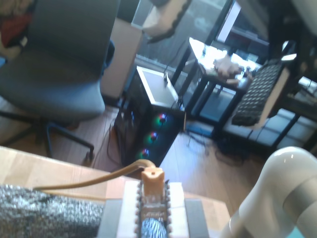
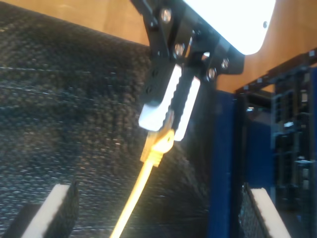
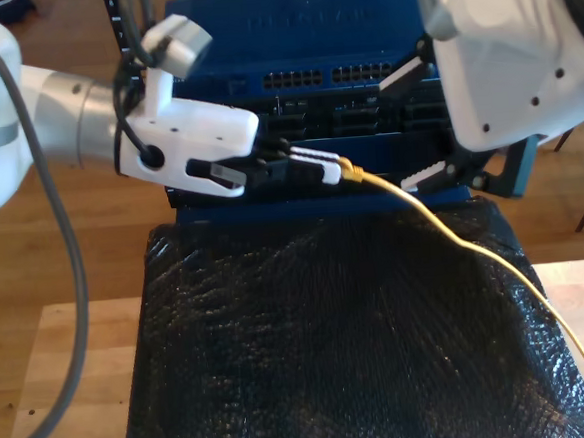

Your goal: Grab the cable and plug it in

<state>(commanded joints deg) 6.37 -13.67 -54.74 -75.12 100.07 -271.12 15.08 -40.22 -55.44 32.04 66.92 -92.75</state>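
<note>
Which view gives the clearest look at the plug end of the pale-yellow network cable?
The second wrist view: the pale-yellow network cable's plug hangs sharp and close just below my first gripper. The first wrist view shows it end-on and blurred between the jaws. The exterior view shows it small, with the cable trailing away.

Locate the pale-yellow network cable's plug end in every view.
First wrist view: pale-yellow network cable's plug end clamped in my first gripper.
Second wrist view: it hangs below white pads.
Exterior view: it before the blue rack.
Shared landmark: black textured mat.
</note>
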